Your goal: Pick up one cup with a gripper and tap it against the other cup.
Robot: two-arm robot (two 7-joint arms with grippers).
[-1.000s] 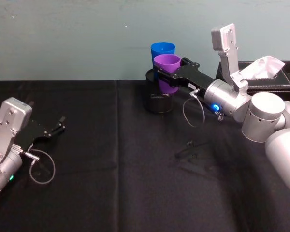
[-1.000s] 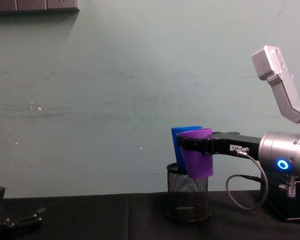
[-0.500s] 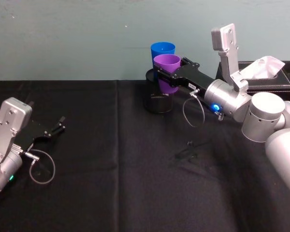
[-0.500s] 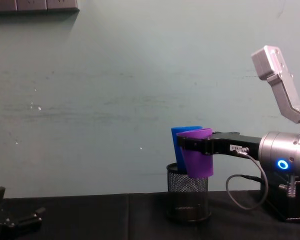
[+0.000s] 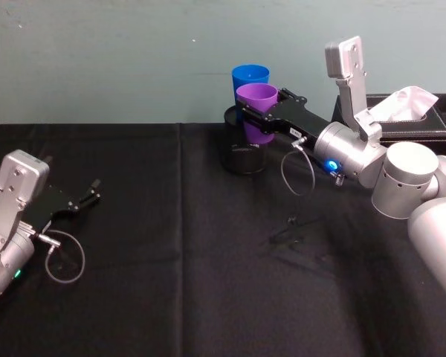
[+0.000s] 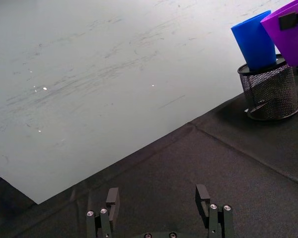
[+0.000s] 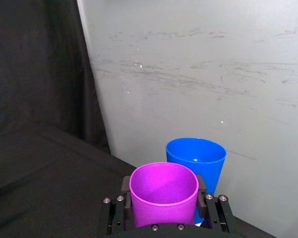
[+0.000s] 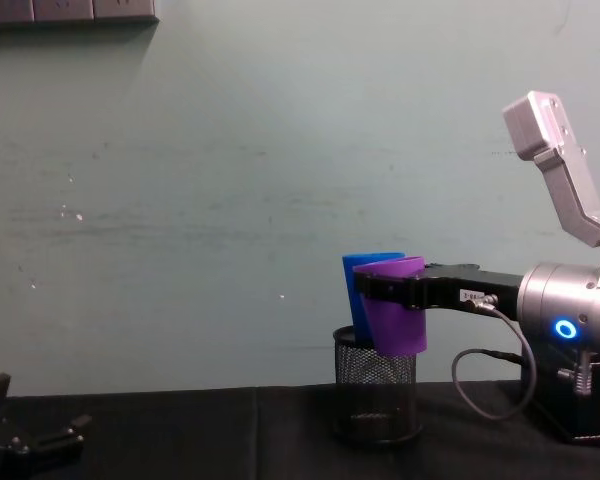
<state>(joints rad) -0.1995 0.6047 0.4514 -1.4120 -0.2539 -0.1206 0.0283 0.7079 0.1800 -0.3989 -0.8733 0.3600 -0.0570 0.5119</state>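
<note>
Now | right gripper (image 5: 259, 113) clamped purple cup (image 5: 256, 95) beside blue cup (image 5: 250, 77) | tap step, needed slight nudge | left gripper (image 5: 93, 192) parked, spread

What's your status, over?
Right end effector shut on purple cup, aloft beside blue cup in mesh pot. Left end effector open, parked low left.
</note>
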